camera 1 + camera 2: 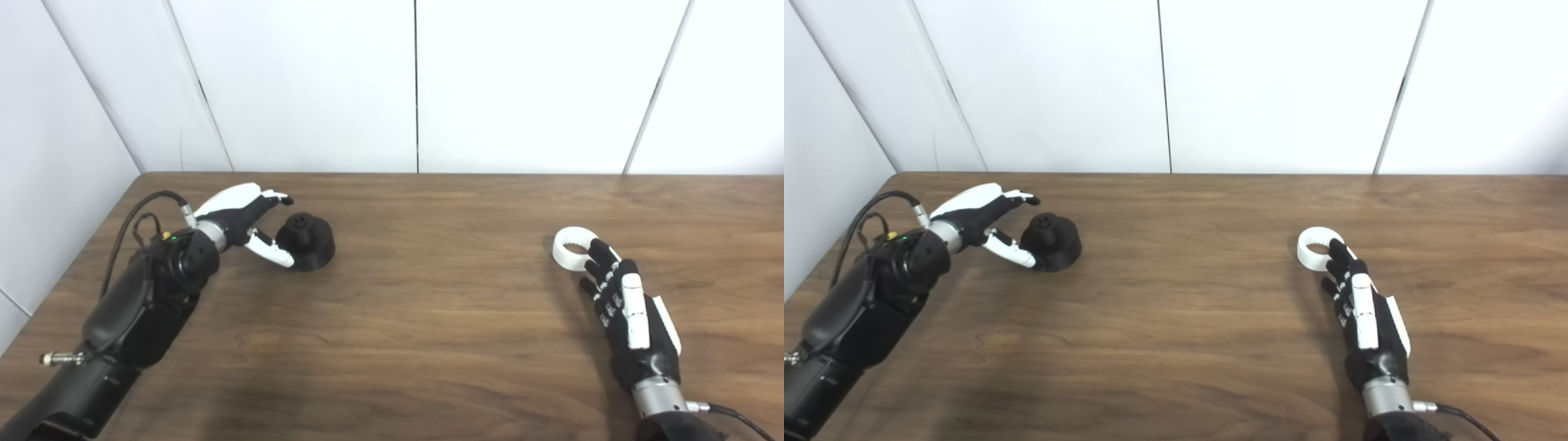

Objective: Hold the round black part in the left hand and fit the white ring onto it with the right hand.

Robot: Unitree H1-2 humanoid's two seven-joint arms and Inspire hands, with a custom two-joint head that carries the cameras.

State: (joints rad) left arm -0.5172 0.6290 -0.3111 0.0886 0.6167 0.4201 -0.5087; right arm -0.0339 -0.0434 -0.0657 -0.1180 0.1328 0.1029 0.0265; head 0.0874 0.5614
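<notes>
Both head views look down and forward over the wooden surface (416,318) toward the white wall panels (294,79), from just behind the arms. Right eye sits slightly rightward, so everything shifts left; both share nearly the whole scene.

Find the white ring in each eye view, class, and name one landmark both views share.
Left eye view: white ring lies right of centre, at the right hand's fingertips.
Right eye view: nearer the middle, same spot on the table.
Shared landmark: the round black part left of centre.
</notes>
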